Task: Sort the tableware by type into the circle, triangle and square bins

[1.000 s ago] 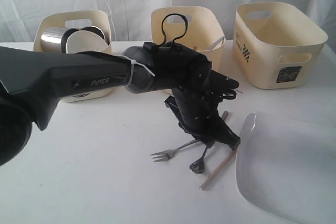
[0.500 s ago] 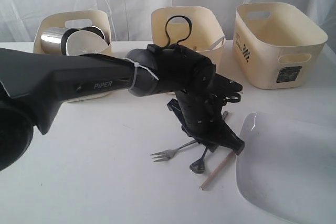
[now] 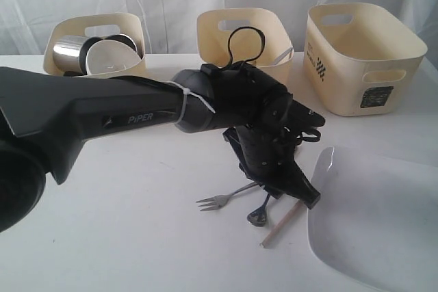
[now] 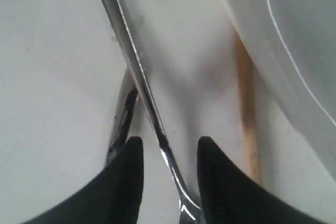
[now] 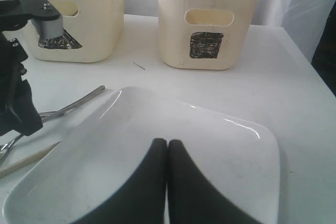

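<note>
Down at the table, the left pincer stands partly apart astride a steel cutlery handle, not clamped on it. A second steel piece lies just outside one finger, the wooden chopstick outside the other, and the white plate beyond that. Further off, the right pincer is pressed closed over that plate.

Your exterior camera sits at the near side, behind the left arm. It faces the far edge of the table, tilted slightly down, and takes in most of the scene.

Your left wrist camera looks steeply down, very close, on a fork, a chopstick and the plate edge.

Your right wrist camera sits low over the plate, facing the far triangle bin and square bin.

All three views share plate, chopstick and fork.
</note>
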